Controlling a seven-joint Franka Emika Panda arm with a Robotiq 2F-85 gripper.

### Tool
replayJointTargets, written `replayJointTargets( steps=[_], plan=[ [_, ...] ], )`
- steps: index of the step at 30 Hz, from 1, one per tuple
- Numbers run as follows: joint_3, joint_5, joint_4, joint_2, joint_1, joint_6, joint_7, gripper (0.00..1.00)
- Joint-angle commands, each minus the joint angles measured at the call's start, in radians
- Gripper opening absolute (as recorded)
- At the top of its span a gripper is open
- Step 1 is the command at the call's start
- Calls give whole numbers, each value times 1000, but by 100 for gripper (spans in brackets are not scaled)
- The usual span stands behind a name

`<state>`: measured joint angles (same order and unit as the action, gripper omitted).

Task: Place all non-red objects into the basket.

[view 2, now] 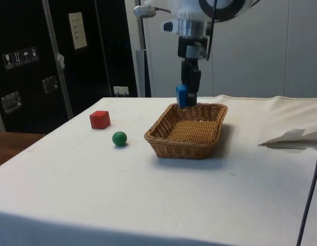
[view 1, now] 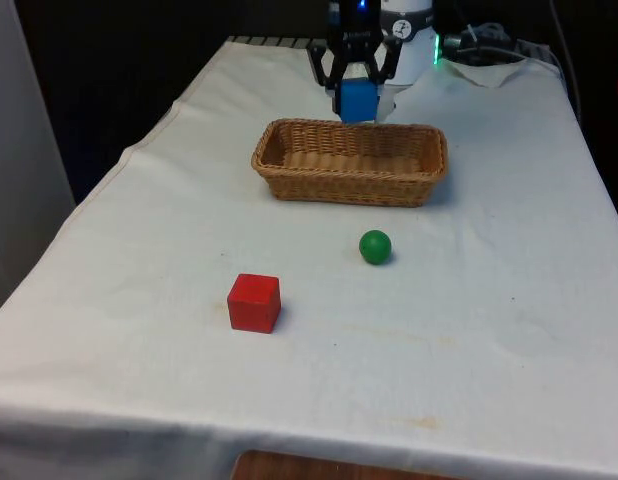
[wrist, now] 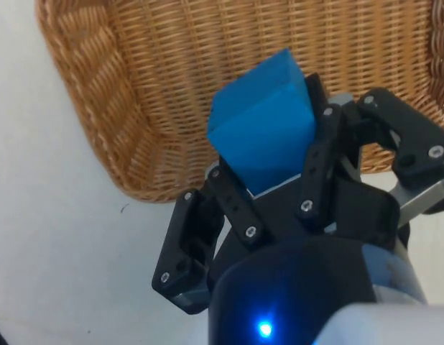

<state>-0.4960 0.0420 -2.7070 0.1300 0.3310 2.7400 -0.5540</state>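
The black gripper [view 1: 356,88] is squeezed tight on a blue block [view 1: 357,99]. It holds the block up in the air, over the far edge of the basket [view 1: 350,182]. From the side, the block [view 2: 182,95] hangs just above the basket's rim [view 2: 163,142], and the gripper [view 2: 190,91] points straight down. From the wrist, the blue block [wrist: 263,129] sits tilted between the two fingers [wrist: 235,203], and the woven inside of the basket [wrist: 164,79] lies under it.

The basket is brown and long, and it sits on the white table [view 1: 469,330]. Nothing lies inside it.

A green ball [view 1: 375,246] rests on the table near the basket, on the side away from the robot. A red block [view 1: 254,302] sits a bit farther out, toward the front view's left of the ball. The ball [view 2: 119,138] and the red block [view 2: 99,119] do not touch each other.
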Motion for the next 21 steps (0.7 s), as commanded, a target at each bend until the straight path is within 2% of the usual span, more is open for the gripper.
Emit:
replayJointTargets(
  steps=[1,2,3,9,10,11,17,18,19,21],
  plan=[
    [-3,-12,-11,-8,3,28,-7,3],
    [0,-1,-3,-8,0,11,0,3],
    [-3,-14,-15,-17,4,39,-7,3],
    [2,-33,-34,-75,8,110,-8,3],
    [1,-10,-26,-80,0,96,2,3],
    [4,-38,-36,-85,8,121,-8,3],
    [22,-77,-40,-151,5,182,-10,3],
    [15,-50,-28,-168,1,174,3,3],
    [26,-85,-39,-160,5,188,-11,3],
    [34,-99,-38,-177,3,200,-12,3]
  ],
)
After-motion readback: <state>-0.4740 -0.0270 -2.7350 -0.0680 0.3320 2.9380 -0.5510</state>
